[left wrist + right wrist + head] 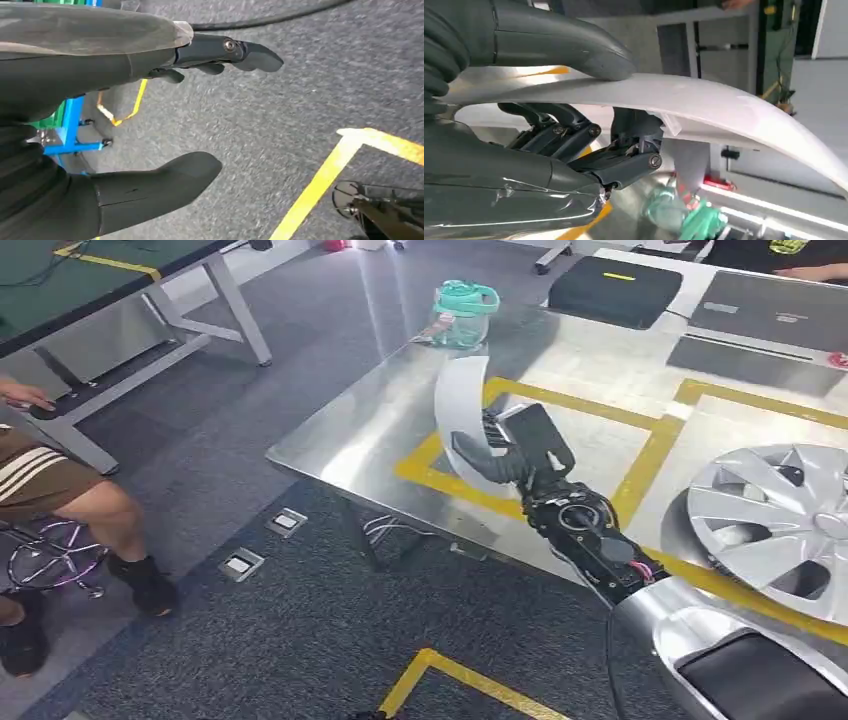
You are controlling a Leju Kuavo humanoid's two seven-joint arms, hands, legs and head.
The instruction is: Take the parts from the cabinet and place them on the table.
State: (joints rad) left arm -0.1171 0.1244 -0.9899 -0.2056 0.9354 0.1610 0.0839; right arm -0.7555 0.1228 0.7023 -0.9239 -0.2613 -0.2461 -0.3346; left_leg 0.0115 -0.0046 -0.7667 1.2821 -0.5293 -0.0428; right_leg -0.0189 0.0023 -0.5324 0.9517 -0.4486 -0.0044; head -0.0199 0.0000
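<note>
The robot's right hand (515, 460) reaches over the near edge of a steel table (380, 420), its thumb and fingers clamped on a curved white plastic trim panel (462, 410) held upright above a yellow taped square (640, 455). A silver wheel cover (775, 525) already lies on the table to the right; a teal water bottle (462, 315) stands at the far edge. The left hand (165, 120) hangs over grey carpet, fingers apart, holding nothing. This looks like the placing step: next, lower the panel flat inside the tape, then release.
</note>
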